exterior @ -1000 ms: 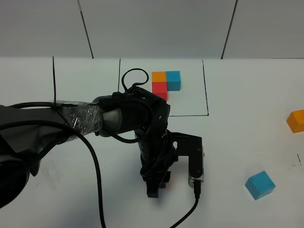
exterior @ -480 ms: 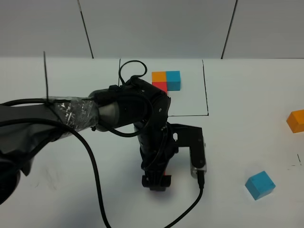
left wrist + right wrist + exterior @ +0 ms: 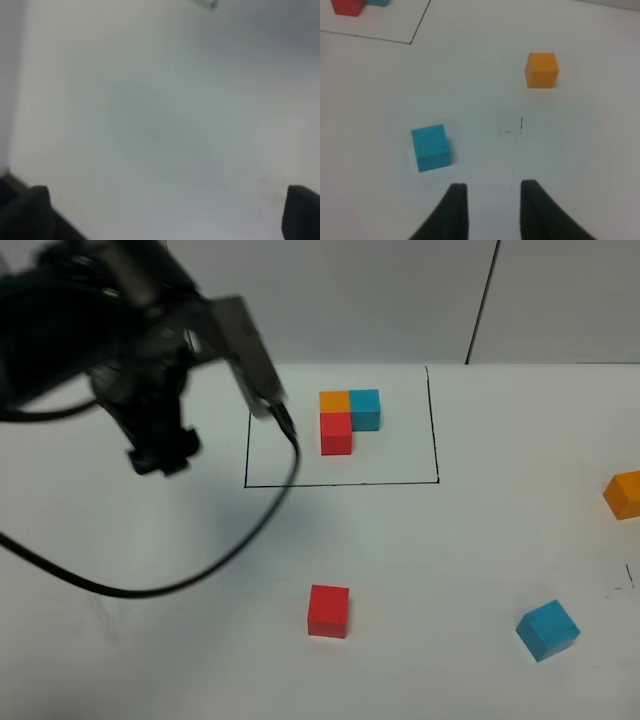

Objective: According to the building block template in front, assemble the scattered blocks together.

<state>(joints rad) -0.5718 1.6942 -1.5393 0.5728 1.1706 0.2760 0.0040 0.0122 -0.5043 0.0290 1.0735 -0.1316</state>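
- Far left, the left arm is hanging high above the table (image 3: 150, 660), blurred in the overhead view, with the left claw (image 3: 160, 454) pointing down, well apart from every block.
- The left wrist view is showing only blurred white table; the dark fingers (image 3: 25, 212) are sitting at opposite edges of that view, so the claw is spread wide and gripping nothing.
- A black cable (image 3: 200, 565) is looping down from that arm and crossing in front of the near-left corner of the black frame in the overhead view.
- Moving right, the building block template (image 3: 343, 418) is lying at the back of the table: orange and blue side by side, red touching the front of orange, all inside the black-lined rectangle.
- In front of the frame, well apart from it, the red block (image 3: 328, 610) is sitting alone.
- Further right, the sky-blue block (image 3: 547, 629) is resting slightly turned, near the front.
- A few thin black pen marks (image 3: 521, 124) are showing on the table between it and the orange one.
- At the right edge, the orange block (image 3: 624, 494) is sitting partly cut off by the overhead view.
- The right claw (image 3: 492, 207) is hovering near the sky-blue block, fingers parted with a gap, holding nothing.
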